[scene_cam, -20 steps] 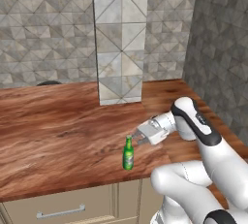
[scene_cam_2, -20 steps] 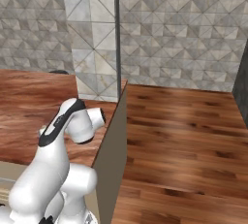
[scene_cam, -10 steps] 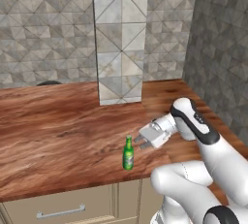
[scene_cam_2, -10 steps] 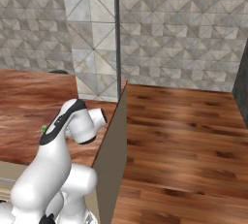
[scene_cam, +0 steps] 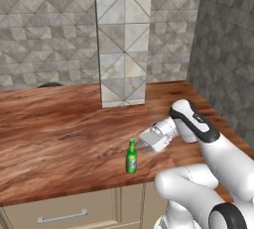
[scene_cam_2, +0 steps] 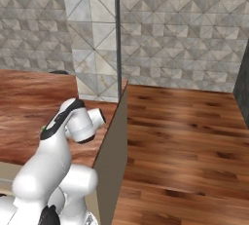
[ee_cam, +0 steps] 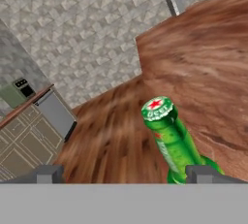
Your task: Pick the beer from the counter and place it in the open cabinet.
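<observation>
- The beer (scene_cam: 131, 157) stands up on the counter (scene_cam: 59, 129), near its front edge.
- The gripper (scene_cam: 142, 147) is just beside the beer, fingers (ee_cam: 202, 173) wide apart, holding nothing.

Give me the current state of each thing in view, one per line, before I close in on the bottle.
beer: upright on the counter, capped, not gripped.
counter: carries the beer near its front edge.
end effector: open, beside the beer's neck, fingertips either side of empty space in the hand view, bottle nearer the right-hand tip.
drawer: shut.
</observation>
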